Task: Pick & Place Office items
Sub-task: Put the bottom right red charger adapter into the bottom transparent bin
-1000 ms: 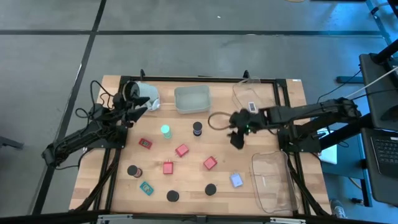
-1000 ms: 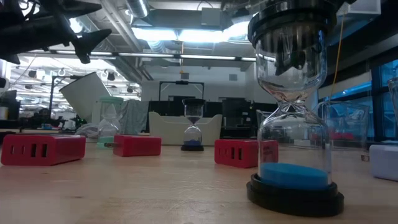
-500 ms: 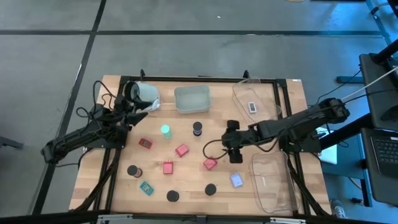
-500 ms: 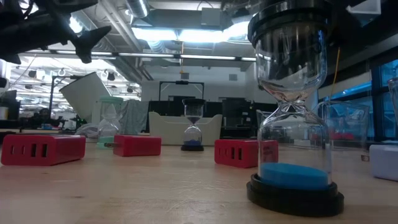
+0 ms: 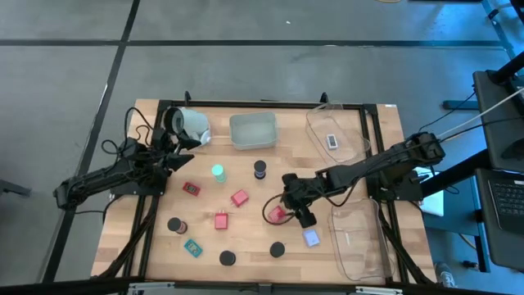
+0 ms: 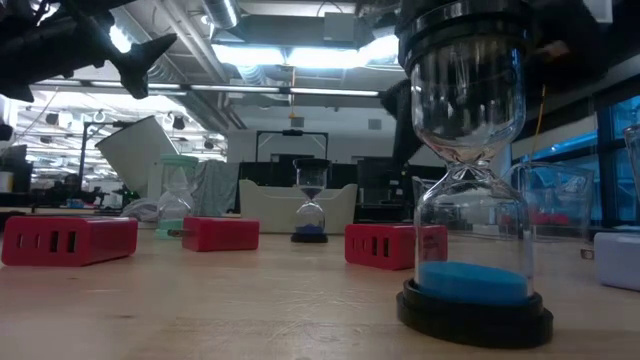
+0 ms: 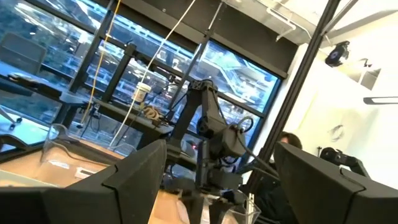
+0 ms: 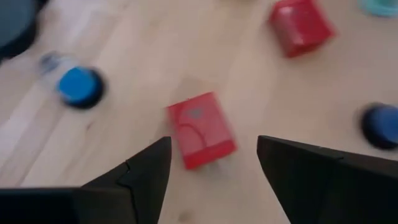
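Red block [image 8: 200, 129], the one under the right claw [image 5: 296, 211], sits on bare wood right of centre, toward the front edge of the surface [image 5: 246, 238]. In the right wrist view it lies just ahead of the gap between the two dark fingers [image 8: 140, 174], slightly skewed to them; jaws are spread wider than the block and hold nothing.

Handling, judged by looks: small rigid plastic box, flat faces, likely light and hollow. Should not deform, but smooth sides could slip or twist if pinched on a corner. Best hold is across two opposite flat sides at mid-height, after squaring the wrist to the block.

Neighbours: pale block [image 5: 311, 238] just beside, toward the front-right corner; another red block [image 5: 239, 197] nearer centre; black-capped hourglass [image 5: 277, 248] by the front edge, glass so fragile, keep clear.

Left claw [image 5: 182, 152] waits over the back-left area near the tipped white cup [image 5: 188, 123], fingers apart, empty.
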Robot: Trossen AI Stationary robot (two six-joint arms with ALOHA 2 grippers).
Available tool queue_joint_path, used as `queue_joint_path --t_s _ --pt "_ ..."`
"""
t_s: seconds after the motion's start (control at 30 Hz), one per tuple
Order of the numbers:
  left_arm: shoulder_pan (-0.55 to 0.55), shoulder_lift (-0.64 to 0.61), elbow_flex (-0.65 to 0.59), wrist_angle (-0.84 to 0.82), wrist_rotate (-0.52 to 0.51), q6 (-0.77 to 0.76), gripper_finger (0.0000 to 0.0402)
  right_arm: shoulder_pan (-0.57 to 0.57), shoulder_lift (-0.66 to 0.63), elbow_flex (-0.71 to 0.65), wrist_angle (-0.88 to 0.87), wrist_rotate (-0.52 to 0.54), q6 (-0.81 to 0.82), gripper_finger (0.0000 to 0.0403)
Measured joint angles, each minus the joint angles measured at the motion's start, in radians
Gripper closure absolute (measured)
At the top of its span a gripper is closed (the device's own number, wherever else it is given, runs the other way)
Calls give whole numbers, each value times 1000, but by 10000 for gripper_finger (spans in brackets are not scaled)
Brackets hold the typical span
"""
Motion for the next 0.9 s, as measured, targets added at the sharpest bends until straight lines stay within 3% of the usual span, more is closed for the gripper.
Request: queue_joint_path --t_s 0.27,0.7,0.9 --pt "-15 0 0 -1 -50 42 105 -2 75 0 60 -39 -77 157" --pt "-15 0 0 -1 -138 41 105 -3 172 0 199 -91 -173 79" --pt "-15 0 0 -4 -146 40 105 -6 209 0 195 -91 -178 68"
